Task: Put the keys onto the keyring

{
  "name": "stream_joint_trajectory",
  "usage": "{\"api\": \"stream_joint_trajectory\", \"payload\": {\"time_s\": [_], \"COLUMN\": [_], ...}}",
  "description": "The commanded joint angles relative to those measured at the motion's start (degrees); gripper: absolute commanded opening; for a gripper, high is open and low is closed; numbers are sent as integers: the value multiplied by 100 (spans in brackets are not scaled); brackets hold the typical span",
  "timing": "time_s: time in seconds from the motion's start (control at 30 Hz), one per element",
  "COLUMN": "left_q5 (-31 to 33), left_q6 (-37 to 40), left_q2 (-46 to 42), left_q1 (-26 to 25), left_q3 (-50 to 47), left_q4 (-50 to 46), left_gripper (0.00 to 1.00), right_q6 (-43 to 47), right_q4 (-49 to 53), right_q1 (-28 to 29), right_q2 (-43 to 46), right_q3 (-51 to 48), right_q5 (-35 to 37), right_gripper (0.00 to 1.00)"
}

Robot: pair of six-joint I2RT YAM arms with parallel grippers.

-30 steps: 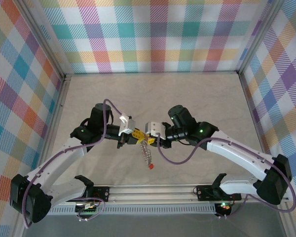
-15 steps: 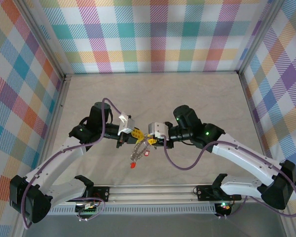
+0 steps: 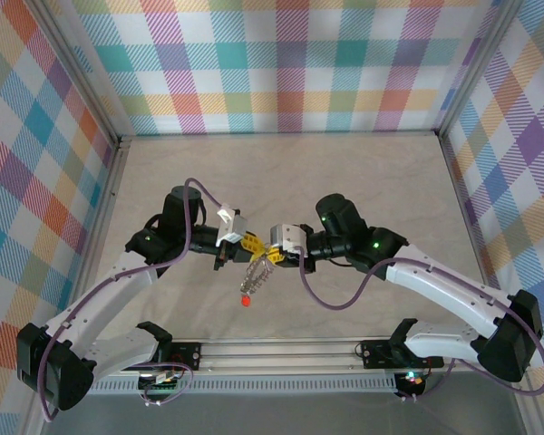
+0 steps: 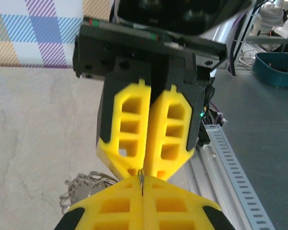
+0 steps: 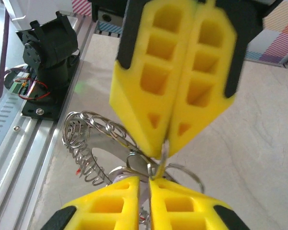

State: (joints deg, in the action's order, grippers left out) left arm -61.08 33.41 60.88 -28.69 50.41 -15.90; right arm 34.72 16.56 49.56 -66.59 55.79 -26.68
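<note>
**Two claws meet tip to tip on one wire, with the ring slung beneath them.**
The left gripper (image 3: 250, 246) is clamped on a thin loop of the keyring (image 3: 257, 275). The right gripper (image 3: 270, 253), fingers slightly apart, is at the same wire just opposite. The step likely wants a firm left hold and gentle feeding from the right. The silvery, coiled ring hangs below the tips, and a red key (image 3: 245, 300) dangles lowest.

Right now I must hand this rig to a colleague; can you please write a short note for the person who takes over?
Left pincer: shut on a wire loop of the keyring.
Right pincer: slightly open at the keyring, tip to tip with the left.
Keyring hangs under both; a red key dangles at its low end.
Done: ring lifted, red key seemingly on it.
Left: confirm it is truly threaded, then go on with the task.
</note>
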Motion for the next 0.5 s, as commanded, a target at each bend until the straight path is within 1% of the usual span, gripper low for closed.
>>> {"api": "stream_joint_trajectory", "payload": {"time_s": [0.0, 0.1, 0.2, 0.33, 0.47], "left_q5": [-287, -248, -256, -251, -230], "left_q6": [-106, -348, -621, -677, -740], "left_q2": [-79, -82, -64, -1, 42], "left_q1": [12, 12, 4, -27, -75], "left_q3": [74, -22, -165, -176, -218], "left_q4": [439, 690, 1115, 1159, 1275], "left_gripper": [0, 0, 0, 0, 0], "right_q6": [-44, -19, 11, -61, -126], "right_q4": [-170, -171, -133, -324, -522], "right_q1": [34, 34, 29, 28, 27], "right_q2": [62, 58, 31, 9, -40], "right_q3": [-74, -112, -68, -111, -112], "right_q5": [-218, -185, -190, -164, -189], "right_gripper": [15, 13, 8, 4, 6]}}
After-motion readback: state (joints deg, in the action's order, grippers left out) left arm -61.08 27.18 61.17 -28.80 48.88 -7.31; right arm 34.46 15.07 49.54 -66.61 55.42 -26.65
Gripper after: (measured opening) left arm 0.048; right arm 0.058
